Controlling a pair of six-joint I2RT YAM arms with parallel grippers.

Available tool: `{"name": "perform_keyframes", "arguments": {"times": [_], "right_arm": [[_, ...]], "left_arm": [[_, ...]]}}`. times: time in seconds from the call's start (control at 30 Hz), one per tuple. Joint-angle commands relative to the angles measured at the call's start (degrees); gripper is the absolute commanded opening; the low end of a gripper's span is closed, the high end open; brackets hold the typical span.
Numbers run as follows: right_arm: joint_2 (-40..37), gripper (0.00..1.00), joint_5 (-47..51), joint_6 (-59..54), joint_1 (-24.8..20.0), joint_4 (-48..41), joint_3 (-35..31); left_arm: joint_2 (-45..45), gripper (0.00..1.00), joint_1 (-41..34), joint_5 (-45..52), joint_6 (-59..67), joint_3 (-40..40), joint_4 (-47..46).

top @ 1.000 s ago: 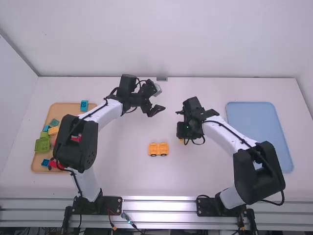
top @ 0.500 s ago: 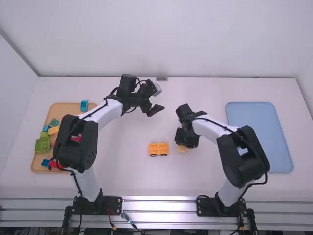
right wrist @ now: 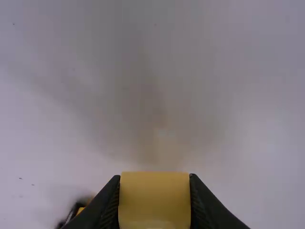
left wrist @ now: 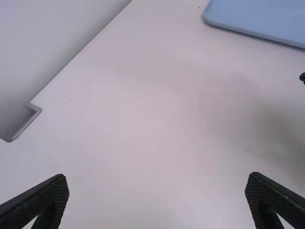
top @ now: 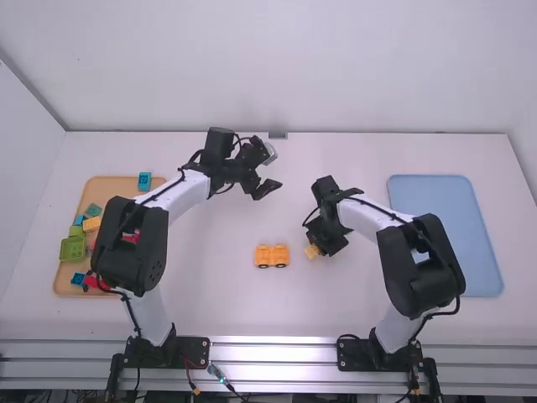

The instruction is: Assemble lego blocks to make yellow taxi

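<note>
In the high view, the right end effector (top: 324, 243) covers part of the yellow block (top: 311, 251), whose underside is hidden too; the left arm (top: 134, 256) hides much of the orange tray (top: 107, 188) (its pieces' studs are too small to tell). The right wrist view's bottom edge cuts off the block; a dark-and-yellow thing (right wrist: 80, 210) there is blurred; the left wrist view crops the blue tray (left wrist: 257, 19) and a black scrap (left wrist: 302, 77).
</note>
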Motion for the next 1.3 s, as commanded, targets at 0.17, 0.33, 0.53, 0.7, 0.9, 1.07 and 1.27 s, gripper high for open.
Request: {"name": "perform_keyframes", "arguments": {"times": [0.17,0.33,0.53,0.7,0.9,1.07,1.27], "right_arm": [[0.72,0.13,0.55,20.15,2.03,-1.11,0.31],[0.72,0.14,1.46,24.90,1.97,-1.16,0.28],[0.72,0.15,1.33,25.03,1.90,5.09,-3.43],[0.72,0.19,-0.44,28.63,1.20,9.16,-7.30],[0.70,0.58,-1.57,28.28,-0.07,7.82,-7.41],[0.70,0.99,-0.79,28.46,0.00,8.37,-7.41],[0.37,0.99,-3.23,24.06,-1.49,8.28,-6.56]], "left_arm": [[-0.92,0.99,0.28,0.44,0.87,-0.22,-0.81],[-0.92,0.99,0.28,0.46,0.87,-0.22,-1.27],[-0.92,0.99,0.28,-2.51,0.85,-0.22,-1.62],[-0.92,0.99,0.28,-3.85,0.87,-0.22,-1.79],[-0.92,0.99,0.28,-3.82,0.85,-0.22,-1.81],[-0.92,0.99,0.35,-3.85,0.85,-0.22,-1.95],[-0.92,0.99,0.31,-3.89,0.87,-0.22,-2.47]]}}
